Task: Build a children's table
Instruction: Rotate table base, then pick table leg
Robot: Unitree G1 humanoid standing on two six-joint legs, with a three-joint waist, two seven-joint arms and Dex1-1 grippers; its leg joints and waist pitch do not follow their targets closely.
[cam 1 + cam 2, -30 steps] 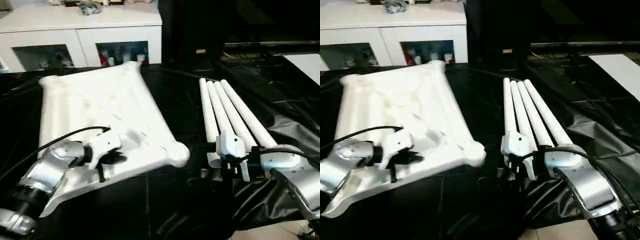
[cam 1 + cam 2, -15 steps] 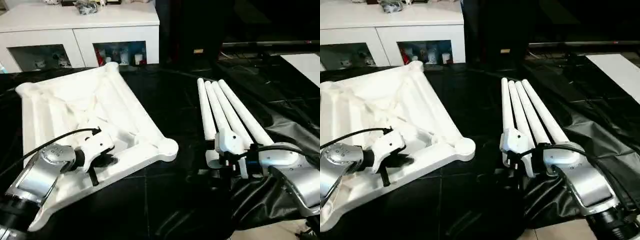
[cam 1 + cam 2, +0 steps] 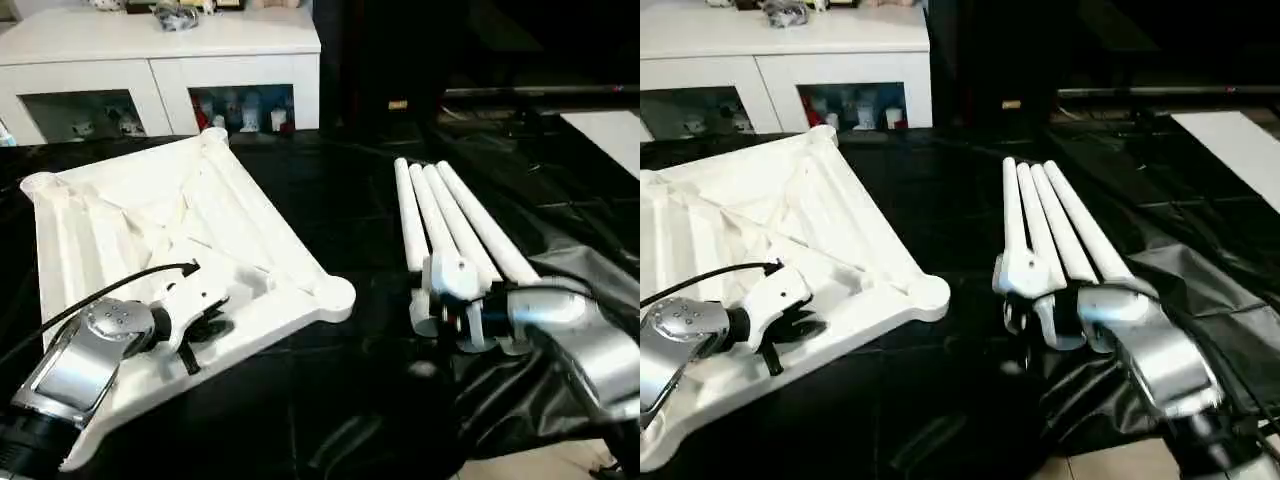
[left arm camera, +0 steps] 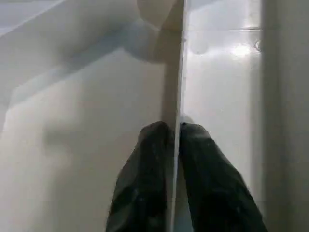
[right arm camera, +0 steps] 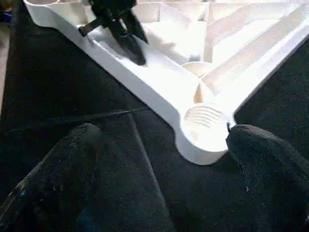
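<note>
The children's table top (image 3: pixel 150 230) lies upside down on the black sheet, its X ribs and round corner sockets (image 5: pixel 205 118) facing up. My left gripper (image 4: pixel 176 130) is at its near edge, one black finger (image 4: pixel 149 164) on each side of a thin upright rib, shut on it. To the right, the white tube legs (image 3: pixel 455 225) lie side by side, running away from me. My right gripper (image 3: pixel 468 325) hovers at their near ends. Its fingers (image 5: pixel 72 159) stand wide open with nothing between them.
A black sheet (image 3: pixel 340 400) covers the work surface and is crumpled at the right (image 3: pixel 570 260). A white cabinet with glass doors (image 3: pixel 160 60) stands at the back. A white panel (image 3: pixel 612 128) lies at the far right. Pale floor (image 3: pixel 540 465) shows at the near right corner.
The table top has swung round to the left and come down flatter, ribs up, with my left gripper still at its near edge. My right gripper has shifted slightly at the legs' near ends.
</note>
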